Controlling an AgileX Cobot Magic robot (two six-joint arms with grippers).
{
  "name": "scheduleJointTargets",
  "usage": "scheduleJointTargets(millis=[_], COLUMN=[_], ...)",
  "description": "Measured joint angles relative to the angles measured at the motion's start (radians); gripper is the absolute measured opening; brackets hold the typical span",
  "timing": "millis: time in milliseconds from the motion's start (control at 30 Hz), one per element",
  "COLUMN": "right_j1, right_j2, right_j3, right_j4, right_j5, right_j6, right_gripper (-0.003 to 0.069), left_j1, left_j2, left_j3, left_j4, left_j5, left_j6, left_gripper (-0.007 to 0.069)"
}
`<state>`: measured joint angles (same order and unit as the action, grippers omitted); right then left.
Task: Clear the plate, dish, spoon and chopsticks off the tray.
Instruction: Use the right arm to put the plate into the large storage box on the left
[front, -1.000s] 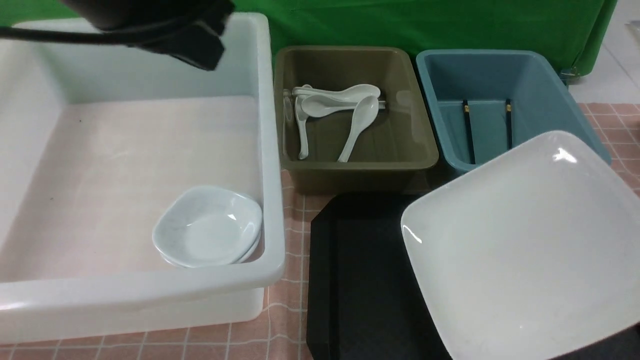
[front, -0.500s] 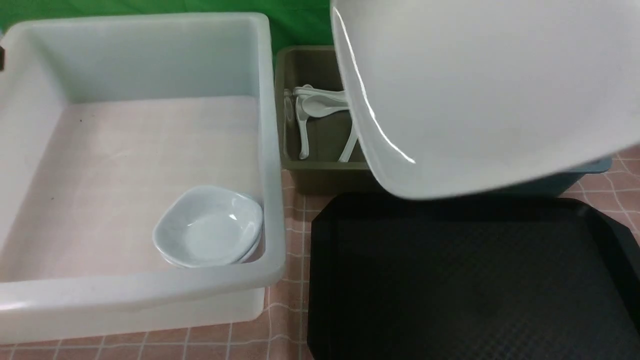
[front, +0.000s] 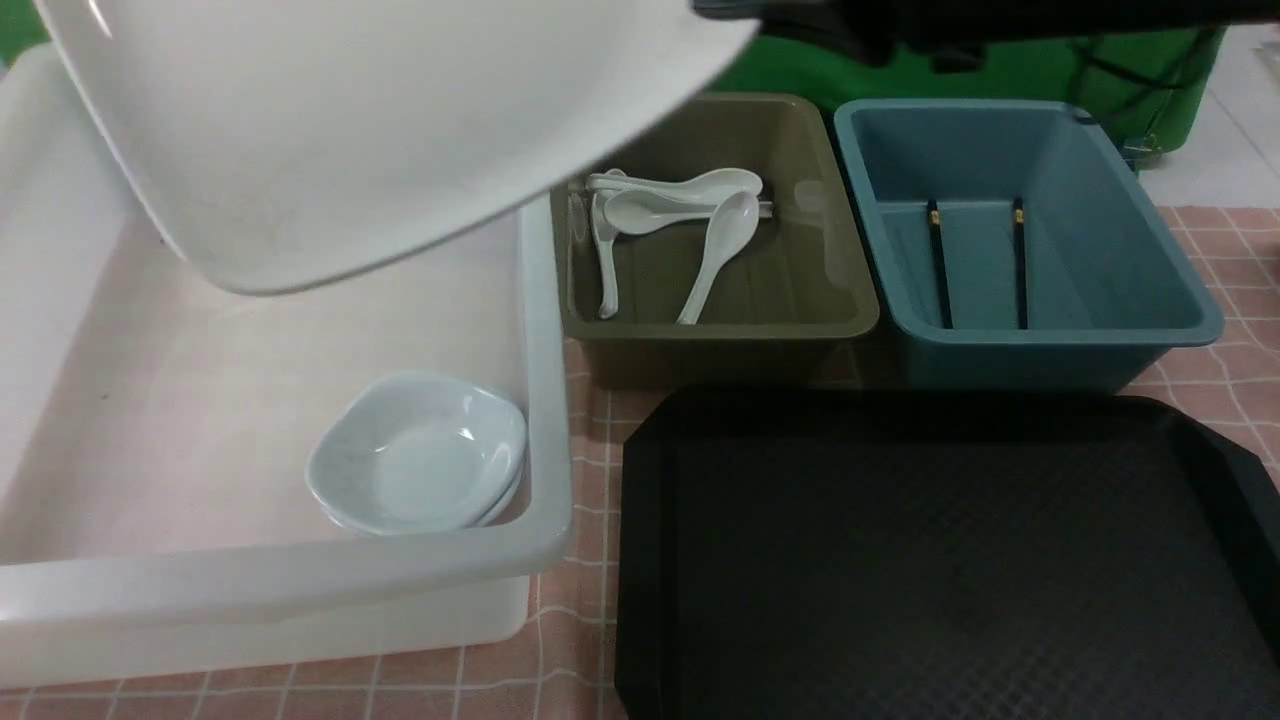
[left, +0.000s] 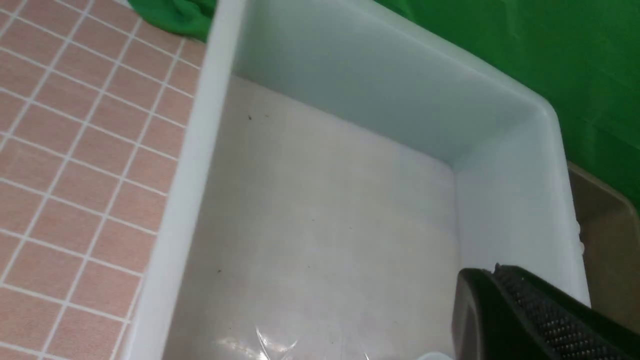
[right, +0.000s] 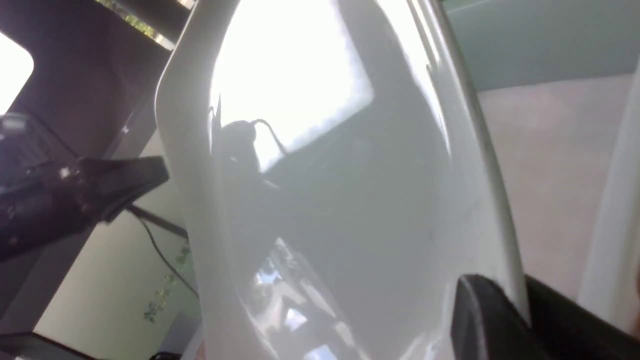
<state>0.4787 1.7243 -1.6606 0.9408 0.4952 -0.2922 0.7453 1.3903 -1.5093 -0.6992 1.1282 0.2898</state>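
Clearly the plate was the item in hand: it hung tilted across the upper left of the front view, above the white tub, its glossy face turned toward the camera. In the right wrist view the right gripper was clenched on the plate's rim at the lower right of the frame, pinching one edge, which would explain the steep tilt. The right arm reached in along the top edge of the front view. The left gripper showed at the lower right of its own view, pressed closed on nothing, parked over the tub and apparently out of the way.

The sorting looked deliberate. Two dishes sat nested in the tub's near corner, so the plate probably belonged beside them. Spoons lay in the olive tub at upper centre, and the chopsticks leaned side by side in the blue tub at upper right. The tray, filling the lower right, showed only its diamond texture, so setting the plate down seemed the last step.

Everything stood on a pink checked cloth, with a green backdrop behind the tubs and a strip of pale floor at the far upper right.
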Motion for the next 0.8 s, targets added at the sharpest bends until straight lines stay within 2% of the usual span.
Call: scheduleJointTargets(millis=[167,367,600,800], right_j1=[0.091,0.195,0.245,0.248], right_j2=[0.222,0.485,0.638,0.681], right_j3=[-0.194,-0.443,-0.508,-0.512], right_j4=[-0.025,-0.084,-0.178,-0.181], right_j5=[-0.097,-0.213,-0.34,-0.394], right_j6=[0.082,0.264,0.511,0.57], right_gripper=[0.0077,0.0077,0.0077,0.0077], left_j1=[0.004,0.004,0.004,0.004], left_j2=[0.0,0.0,0.0,0.0], left_j3=[0.0,0.0,0.0,0.0], left_j4=[0.038,0.068,0.071,0.071], left_j5=[-0.011,-0.025,-0.027,-0.027], left_j6=[-0.028,-0.038,-0.038,-0.038], left_gripper=[0.0005,0.0005,0.0005,0.0005])
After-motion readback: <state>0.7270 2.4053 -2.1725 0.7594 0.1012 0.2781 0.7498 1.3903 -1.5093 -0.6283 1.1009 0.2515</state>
